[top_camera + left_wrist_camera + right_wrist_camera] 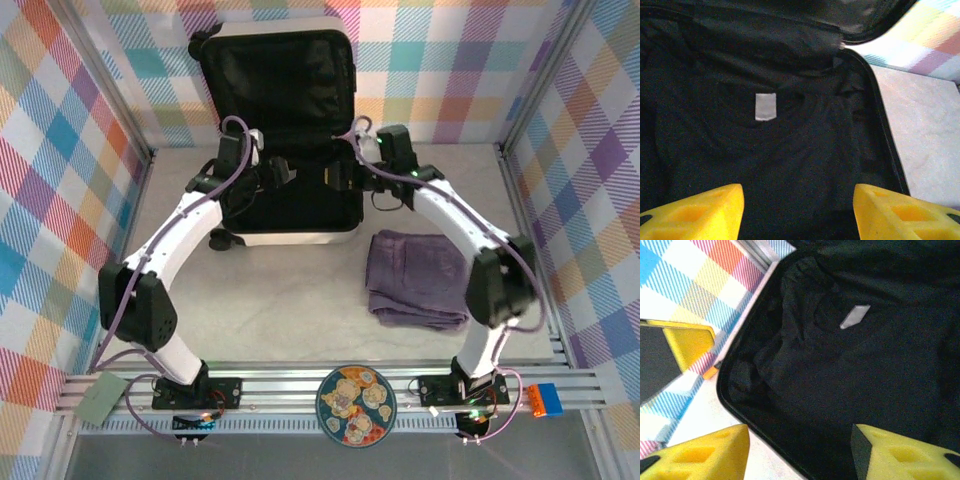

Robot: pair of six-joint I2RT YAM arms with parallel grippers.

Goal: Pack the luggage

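The white suitcase (300, 238) lies open at the back of the table, its black-lined lid standing against the back wall. A folded black garment (790, 155) with a small white label (765, 106) lies in the base, and it is also in the right wrist view (865, 370). My left gripper (275, 172) hovers open over the base's left part, its yellow fingers (700, 212) apart with nothing between them. My right gripper (335, 178) is open over the base's edge (740, 410), holding nothing. A folded purple-grey garment (418, 277) lies on the table right of the suitcase.
A patterned round plate (356, 405) sits on the rail at the near edge. A blue and orange block (546, 400) is at the near right and a green card (105, 398) at the near left. Checked walls close in the table on three sides.
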